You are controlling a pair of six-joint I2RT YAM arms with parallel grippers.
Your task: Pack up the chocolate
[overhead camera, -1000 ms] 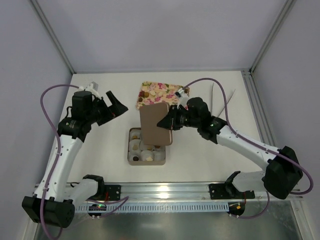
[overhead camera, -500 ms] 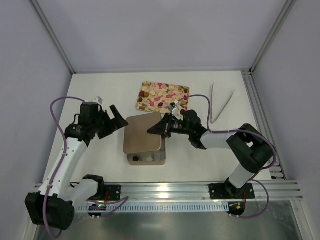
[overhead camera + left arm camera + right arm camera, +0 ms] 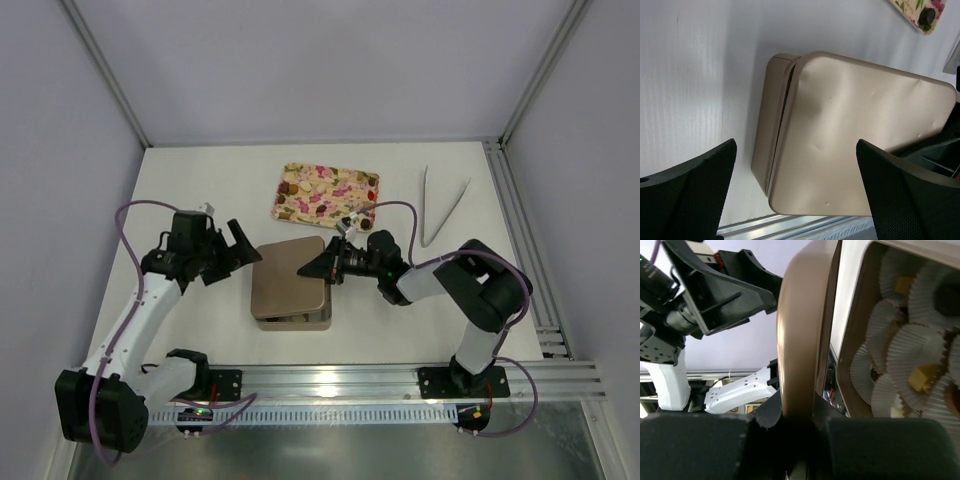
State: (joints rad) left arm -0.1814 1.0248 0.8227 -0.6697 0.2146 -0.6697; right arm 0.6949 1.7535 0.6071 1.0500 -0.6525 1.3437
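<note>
A square brown box (image 3: 296, 320) stands in the middle of the table, and its lid (image 3: 288, 275) lies tilted over it, raised on the right. My right gripper (image 3: 318, 268) is shut on the lid's right edge (image 3: 800, 340). Below the lid, the right wrist view shows white paper cups with chocolate (image 3: 922, 375) in the box (image 3: 852, 390). More chocolate (image 3: 310, 185) lies on the flowered tray (image 3: 352, 205). My left gripper (image 3: 240, 250) is open just left of the box, its jaws wide apart.
White tweezers (image 3: 440, 205) lie at the back right. The flowered tray's corner (image 3: 920, 12) shows beyond the box in the left wrist view. The metal rail (image 3: 330, 385) runs along the near edge.
The right gripper has swung the lid down from a steeper tilt to nearly flat over the box, and that arm has folded low. The left gripper has moved down and closer to the box.
</note>
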